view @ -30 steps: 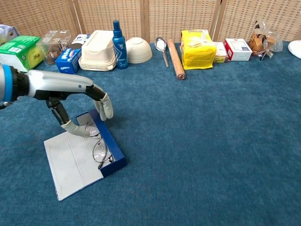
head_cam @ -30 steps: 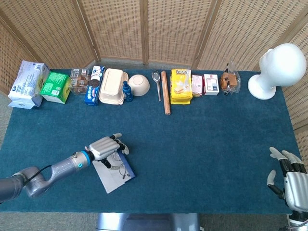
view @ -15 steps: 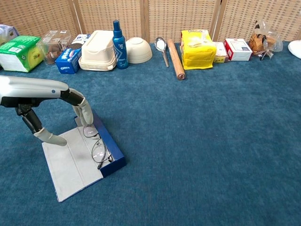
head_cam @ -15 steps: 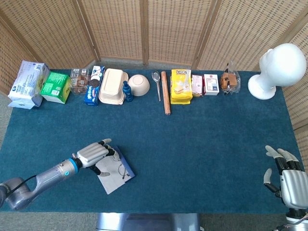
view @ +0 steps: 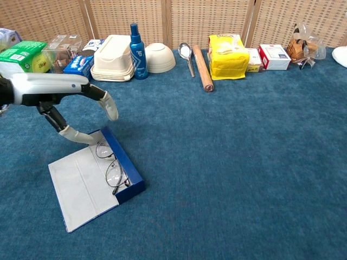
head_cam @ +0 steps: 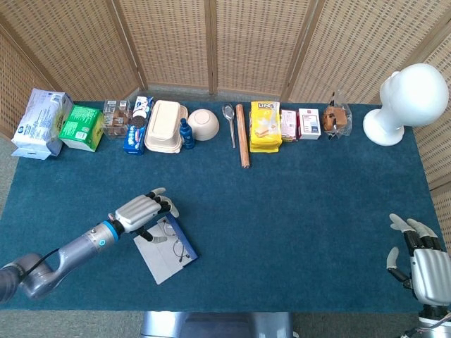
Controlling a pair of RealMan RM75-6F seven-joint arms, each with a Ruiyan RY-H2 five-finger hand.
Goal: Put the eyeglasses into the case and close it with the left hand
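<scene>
Glasses (view: 111, 165) are already lying in the open case (view: 87, 184) on the desk (view: 244, 162). My left robot hand (view: 81, 105) hovers above, fingers spread, holding nothing. Closing's left.

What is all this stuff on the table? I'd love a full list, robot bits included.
eyeglasses: 1, thin dark frame, lying in the open case
case: 1, blue with grey flap, near left
tissue pack: 1, white-blue, far left
green box: 1, back row
cookie box: 1, blue
food container: 1, cream
spray bottle: 1, blue
bowl: 1, cream, upturned
spoon: 1, metal
rolling pin: 1, wooden
yellow bag: 1
small boxes: 2, white-pink and red-white
mannequin head: 1, white, far right
left robot hand: open, over case
right robot hand: open, near right edge
</scene>
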